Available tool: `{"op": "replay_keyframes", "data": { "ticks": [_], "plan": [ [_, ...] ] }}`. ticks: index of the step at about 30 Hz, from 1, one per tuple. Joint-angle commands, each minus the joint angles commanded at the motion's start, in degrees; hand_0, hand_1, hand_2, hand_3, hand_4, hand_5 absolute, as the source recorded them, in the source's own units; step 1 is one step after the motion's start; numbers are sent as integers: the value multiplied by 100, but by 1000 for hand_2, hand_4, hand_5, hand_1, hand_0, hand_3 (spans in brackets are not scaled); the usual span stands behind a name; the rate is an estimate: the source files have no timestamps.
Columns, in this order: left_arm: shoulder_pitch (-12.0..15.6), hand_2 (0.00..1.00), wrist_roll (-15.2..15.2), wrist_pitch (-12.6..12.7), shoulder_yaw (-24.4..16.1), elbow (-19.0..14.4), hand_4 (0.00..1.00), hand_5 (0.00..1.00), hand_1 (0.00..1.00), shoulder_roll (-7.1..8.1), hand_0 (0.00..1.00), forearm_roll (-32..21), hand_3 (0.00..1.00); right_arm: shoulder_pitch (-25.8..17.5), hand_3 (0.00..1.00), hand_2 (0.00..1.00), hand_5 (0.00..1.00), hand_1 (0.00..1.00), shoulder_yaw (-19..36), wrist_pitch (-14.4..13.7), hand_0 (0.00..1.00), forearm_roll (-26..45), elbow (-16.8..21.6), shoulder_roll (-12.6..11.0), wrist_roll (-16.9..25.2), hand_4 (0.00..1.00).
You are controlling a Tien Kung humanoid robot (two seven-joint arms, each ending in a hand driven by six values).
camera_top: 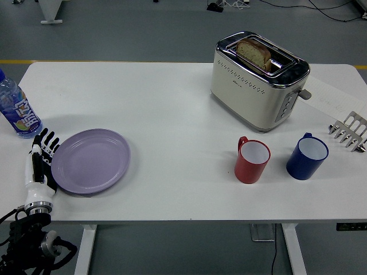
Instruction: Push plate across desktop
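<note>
A lilac plate (92, 161) lies flat on the white table (172, 114) at its left front. My left hand (41, 162) stands edge-on at the plate's left rim, fingers straight and spread apart, touching or nearly touching the rim; it holds nothing. Its black arm comes up from the lower left corner. My right arm is out of view.
A blue-capped water bottle (17, 110) stands at the table's left edge behind my hand. A cream toaster (258, 80) with bread in it sits at the back right. A red mug (252, 160), a blue mug (307, 156) and a metal rack (350, 132) stand to the right.
</note>
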Motion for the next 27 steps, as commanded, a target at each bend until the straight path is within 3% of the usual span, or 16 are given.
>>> {"op": "replay_keyframes", "data": {
  "ticks": [27],
  "plan": [
    [-199, 904, -48, 47, 716, 70, 519, 998, 875, 0, 864, -152, 869, 22, 583, 593, 487, 452, 35, 6, 552, -72, -3, -12, -10, 300]
  ]
}}
